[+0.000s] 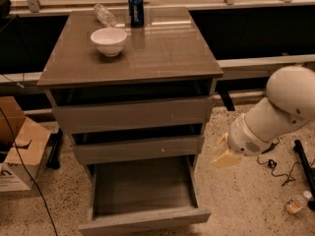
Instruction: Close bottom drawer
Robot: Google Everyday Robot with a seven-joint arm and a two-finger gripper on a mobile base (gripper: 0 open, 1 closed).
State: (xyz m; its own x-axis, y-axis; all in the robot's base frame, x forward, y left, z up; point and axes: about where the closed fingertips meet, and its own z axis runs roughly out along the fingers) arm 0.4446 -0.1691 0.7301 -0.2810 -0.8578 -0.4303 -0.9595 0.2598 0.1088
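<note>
The bottom drawer (142, 218) of the grey-brown cabinet (130, 58) is pulled far out, its shallow box empty and its flat front near the lower edge of the camera view. The two drawers above it, middle (138, 149) and top (130, 114), stand only slightly out. My gripper (224, 154) hangs at the end of the white arm (275, 112), just right of the cabinet at the height of the middle drawer. It touches nothing.
A white bowl (109, 41), a blue can (136, 10) and a lying clear bottle (104, 14) sit on the cabinet top. Cardboard boxes (17, 146) stand at the left. Cables (275, 168) and a small bottle (295, 204) lie on the speckled floor at the right.
</note>
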